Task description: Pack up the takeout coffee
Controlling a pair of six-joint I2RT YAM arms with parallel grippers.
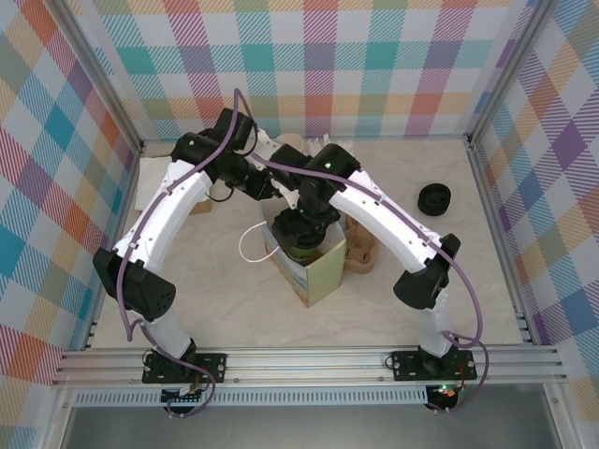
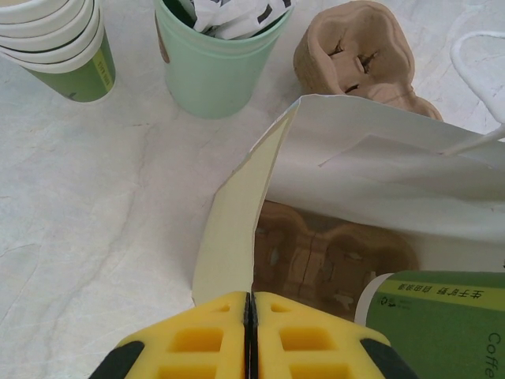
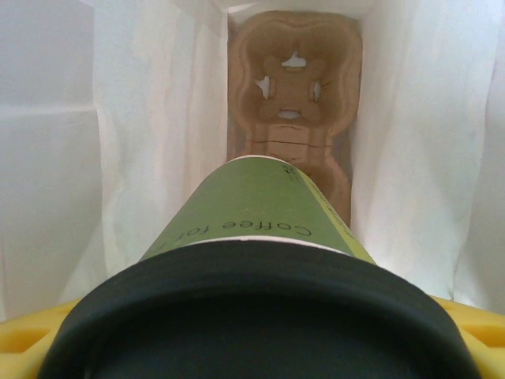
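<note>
The takeout coffee (image 3: 252, 213) is an olive-green paper cup with a black lid (image 3: 260, 316). It hangs inside the open white paper bag (image 3: 134, 118), above a brown pulp cup carrier (image 3: 293, 87) on the bag's floor. My right gripper (image 1: 304, 227) is shut on the cup just under the lid, and yellow fingers (image 3: 20, 339) show on both sides. My left gripper (image 2: 250, 304) is shut on the bag's upper edge (image 2: 237, 221) and holds the mouth open. The cup's green side (image 2: 442, 316) shows inside the bag in the left wrist view.
A stack of lidless green cups (image 2: 63, 47) and a mint-green cup (image 2: 213, 71) of stirrers stand behind the bag. Black lids (image 1: 434, 198) lie at the right. Another carrier (image 1: 358, 254) sits beside the bag (image 1: 318, 276).
</note>
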